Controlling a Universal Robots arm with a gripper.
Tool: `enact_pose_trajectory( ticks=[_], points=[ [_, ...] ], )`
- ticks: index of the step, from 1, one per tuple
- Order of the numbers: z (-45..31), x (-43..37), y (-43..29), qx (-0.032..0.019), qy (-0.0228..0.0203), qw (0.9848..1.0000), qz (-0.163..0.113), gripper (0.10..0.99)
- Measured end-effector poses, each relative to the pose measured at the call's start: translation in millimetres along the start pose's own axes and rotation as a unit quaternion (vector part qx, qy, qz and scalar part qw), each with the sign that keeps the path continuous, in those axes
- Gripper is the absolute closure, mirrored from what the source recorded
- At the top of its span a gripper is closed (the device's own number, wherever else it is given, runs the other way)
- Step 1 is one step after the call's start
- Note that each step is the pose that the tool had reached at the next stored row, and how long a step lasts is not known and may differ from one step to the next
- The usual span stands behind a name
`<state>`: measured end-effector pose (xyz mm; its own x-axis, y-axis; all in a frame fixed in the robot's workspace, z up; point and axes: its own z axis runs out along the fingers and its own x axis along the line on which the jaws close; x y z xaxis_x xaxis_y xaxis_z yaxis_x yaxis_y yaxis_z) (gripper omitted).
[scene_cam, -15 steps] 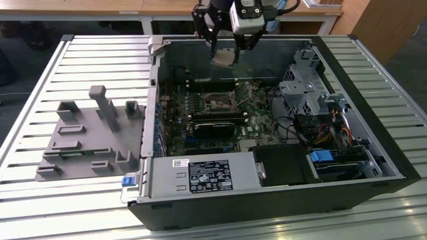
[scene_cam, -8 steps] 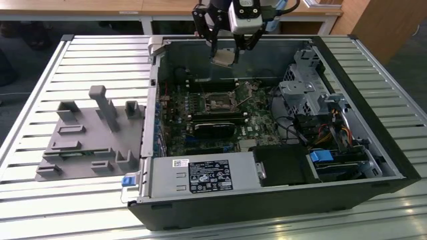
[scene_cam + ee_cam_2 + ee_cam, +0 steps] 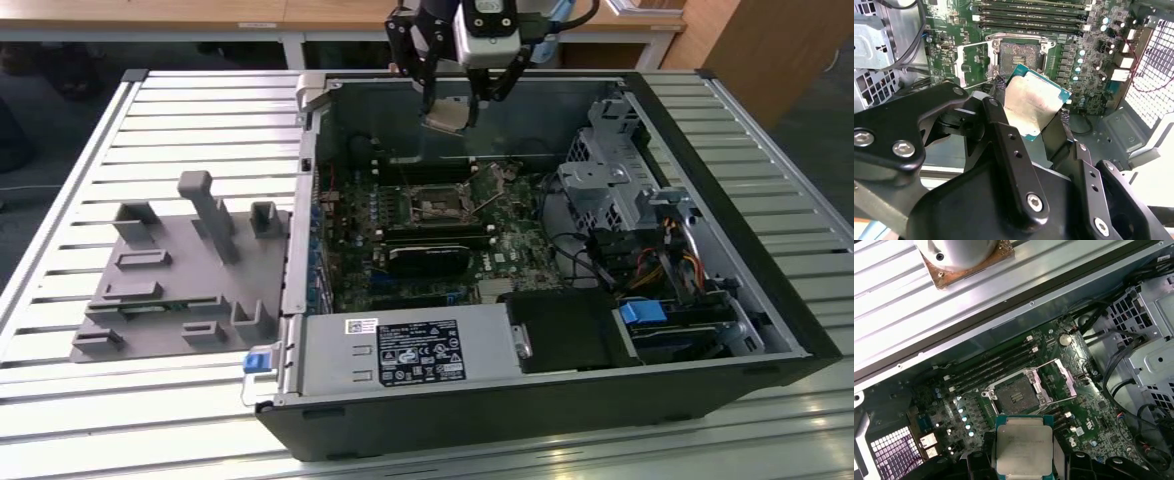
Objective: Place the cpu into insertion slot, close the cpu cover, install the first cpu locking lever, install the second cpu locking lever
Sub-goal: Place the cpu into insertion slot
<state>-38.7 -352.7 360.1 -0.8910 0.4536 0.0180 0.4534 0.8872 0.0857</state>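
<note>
Case (image 3: 534, 425) first: big black tower on its side on the slatted table (image 3: 200, 110), panel off, motherboard (image 3: 514, 255) facing up inside. To the exterior view's left, a grey moulded fixture (image 3: 147, 300) sits on the slats. On the board, the socket (image 3: 1015, 394) is bare, contacts showing, and the cpu cover (image 3: 974, 45) stands swung up off it along one side. High above, near the case's far wall, hangs the gripper (image 3: 462, 100), clamped on the cpu (image 3: 1024, 445). The black fingers (image 3: 1004, 140) pinch two opposite edges of the chip, no wider apart than the chip itself. It's square, so no long side to call. It sits tilted, not level with the board: silvery lid towards the first wrist view, and towards the second too, looking tan there. Chip well clear of the socket, in the air.
</note>
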Motion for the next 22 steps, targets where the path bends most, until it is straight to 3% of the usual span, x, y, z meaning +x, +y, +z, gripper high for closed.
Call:
enact_pose_trajectory(
  ticks=[22],
  points=[
    [1.4, 1.0, 1.8, -0.0007, -0.0034, 0.9992, 0.040, 0.545]
  ],
)
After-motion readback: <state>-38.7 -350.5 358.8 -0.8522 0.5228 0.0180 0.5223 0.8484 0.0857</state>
